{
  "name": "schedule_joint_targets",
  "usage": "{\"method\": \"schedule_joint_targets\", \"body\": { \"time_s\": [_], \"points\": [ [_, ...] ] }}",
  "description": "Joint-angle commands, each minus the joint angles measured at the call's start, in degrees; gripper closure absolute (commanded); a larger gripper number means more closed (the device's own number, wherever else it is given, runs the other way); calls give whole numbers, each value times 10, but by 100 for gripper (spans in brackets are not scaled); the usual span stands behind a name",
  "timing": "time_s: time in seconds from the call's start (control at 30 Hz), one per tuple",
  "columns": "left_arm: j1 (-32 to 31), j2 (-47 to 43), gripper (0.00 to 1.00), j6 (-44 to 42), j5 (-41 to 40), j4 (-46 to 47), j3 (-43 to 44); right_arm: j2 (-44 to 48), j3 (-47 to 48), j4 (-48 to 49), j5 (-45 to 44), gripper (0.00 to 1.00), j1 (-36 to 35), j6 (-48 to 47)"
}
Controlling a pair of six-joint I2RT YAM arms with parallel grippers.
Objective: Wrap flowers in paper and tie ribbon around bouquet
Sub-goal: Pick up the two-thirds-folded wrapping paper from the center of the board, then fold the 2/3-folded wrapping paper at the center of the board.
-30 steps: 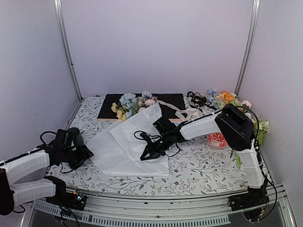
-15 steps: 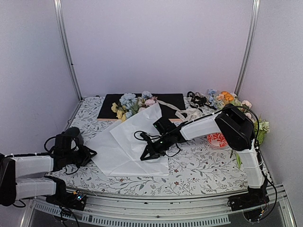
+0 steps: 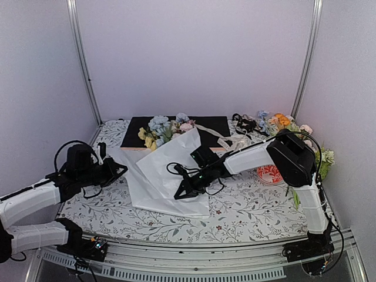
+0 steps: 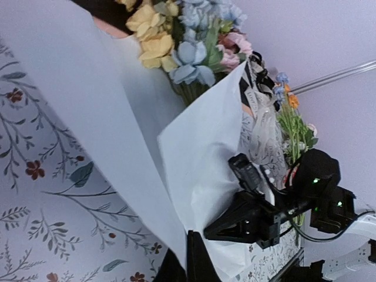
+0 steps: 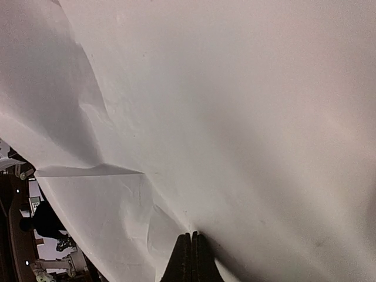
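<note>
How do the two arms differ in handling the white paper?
The left arm's jaws pinch the paper's left edge; the right arm's jaws rest on it near the front edge. The left arm holds its part raised; under the right arm the paper lies flat. Both jaws are shut.

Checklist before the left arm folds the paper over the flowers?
1. Left end effector shut on the large thin white paper sheet's left edge, edge raised: ok.
2. Right end effector shut, tips on the sheet's middle: ok.
3. Right pinching or only pressing: cannot tell.
4. Pastel blue, pink and yellow flower bunch at the sheet's far end: ok.
5. Bunch centred under the fold: cannot tell.
6. Narrow cream-white ribbon away from the raised edge: ok.
</note>
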State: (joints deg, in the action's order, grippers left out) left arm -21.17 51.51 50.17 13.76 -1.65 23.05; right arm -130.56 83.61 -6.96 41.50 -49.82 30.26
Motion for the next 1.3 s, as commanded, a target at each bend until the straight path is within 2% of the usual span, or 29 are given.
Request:
{"method": "schedule_joint_targets", "body": {
  "time_s": [0.0, 0.23, 0.43, 0.57, 0.93, 1.07, 1.27],
  "points": [
    [-57, 77, 100, -39, -7, -10, 84, -30, -28, -22, -15, 100, 0, 15],
    [-129, 232, 100, -76, 21, 49, 227, -35, -37, 18, 10, 100, 0, 47],
    [-146, 382, 100, -88, 69, 119, 337, -24, -54, 59, 19, 100, 1, 75],
    [-147, 481, 100, -89, 106, 130, 393, -7, -67, 91, 21, 100, 2, 97],
    [-134, 582, 100, -68, 63, 161, 371, 88, -181, 285, -3, 100, 16, 236],
    [-138, 633, 100, -84, 57, 137, 386, 124, -198, 285, -25, 100, 17, 244],
    [-139, 646, 100, -95, 40, 129, 373, 226, -277, 228, -70, 100, 37, 223]
  ]
}}
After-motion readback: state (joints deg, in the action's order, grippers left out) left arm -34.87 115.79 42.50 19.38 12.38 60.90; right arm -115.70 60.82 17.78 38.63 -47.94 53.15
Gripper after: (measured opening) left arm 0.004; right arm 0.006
